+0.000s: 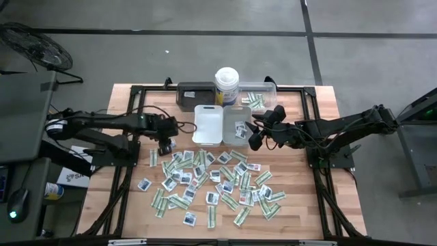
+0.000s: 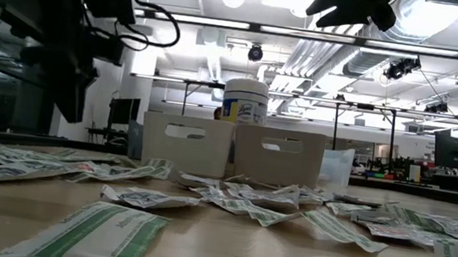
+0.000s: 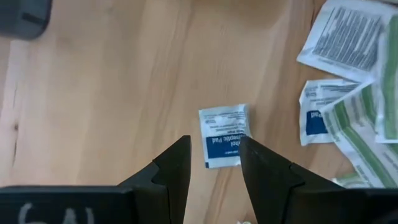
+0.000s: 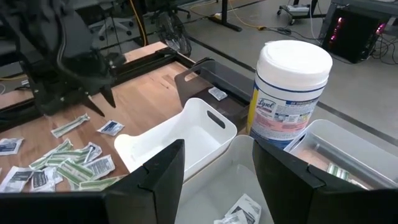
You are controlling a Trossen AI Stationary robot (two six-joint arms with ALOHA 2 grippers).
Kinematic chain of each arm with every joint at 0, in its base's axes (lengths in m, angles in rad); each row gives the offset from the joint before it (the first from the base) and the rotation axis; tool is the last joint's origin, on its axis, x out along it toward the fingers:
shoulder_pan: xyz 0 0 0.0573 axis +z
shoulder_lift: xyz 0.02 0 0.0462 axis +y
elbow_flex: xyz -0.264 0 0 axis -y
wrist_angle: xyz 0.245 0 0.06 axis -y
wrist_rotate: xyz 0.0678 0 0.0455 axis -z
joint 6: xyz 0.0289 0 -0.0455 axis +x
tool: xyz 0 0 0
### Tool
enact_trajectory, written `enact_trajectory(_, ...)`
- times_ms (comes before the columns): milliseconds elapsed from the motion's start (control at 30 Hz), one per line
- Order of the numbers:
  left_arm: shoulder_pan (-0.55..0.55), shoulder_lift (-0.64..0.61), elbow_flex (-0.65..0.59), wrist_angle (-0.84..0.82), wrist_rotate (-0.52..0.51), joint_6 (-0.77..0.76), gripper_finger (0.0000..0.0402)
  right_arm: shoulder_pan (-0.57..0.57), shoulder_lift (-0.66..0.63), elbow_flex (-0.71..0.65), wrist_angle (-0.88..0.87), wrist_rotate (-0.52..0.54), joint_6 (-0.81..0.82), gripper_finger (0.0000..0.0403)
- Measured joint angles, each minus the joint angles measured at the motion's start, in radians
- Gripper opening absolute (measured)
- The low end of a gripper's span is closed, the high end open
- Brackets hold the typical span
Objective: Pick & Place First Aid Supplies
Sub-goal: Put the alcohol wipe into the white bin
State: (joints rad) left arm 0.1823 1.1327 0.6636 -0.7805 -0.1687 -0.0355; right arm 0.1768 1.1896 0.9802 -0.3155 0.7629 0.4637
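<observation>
Many first aid supplies point(image 1: 212, 181), white sachets and green-and-white strips, lie flat on the wooden table. My left gripper point(image 1: 166, 146) hangs open at the heap's far left corner, pointing down. One white sachet with a blue mark point(image 3: 222, 132) lies on the bare wood just beyond its fingertips point(image 3: 214, 146). In the low view its fingers point(image 2: 70, 97) stand clear above the table. My right gripper point(image 1: 256, 134) is open and holds nothing. It hovers over the grey tray point(image 4: 236, 168), which holds a few sachets point(image 4: 239, 208).
A white tray point(image 1: 208, 125) stands beside the grey tray point(image 1: 235, 117). Behind them are a dark tray point(image 1: 194, 96), a tall white canister point(image 1: 227, 85) and a clear tray point(image 1: 262, 96) with strips. Bare wood lies left of the heap.
</observation>
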Motion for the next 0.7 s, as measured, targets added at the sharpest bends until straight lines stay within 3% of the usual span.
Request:
enact_trajectory(467, -0.039, 0.184, 0.0, 0.098, -0.027, -0.008, 0.0133, 0.0, 0.0, 0.0, -0.002, 0.0, 0.0, 0.0184)
enact_trajectory(700, -0.039, 0.186, 0.0, 0.197, 0.089, 0.084, 0.0135, 0.0, 0.0, 0.0, -0.002, 0.0, 0.0, 0.0184)
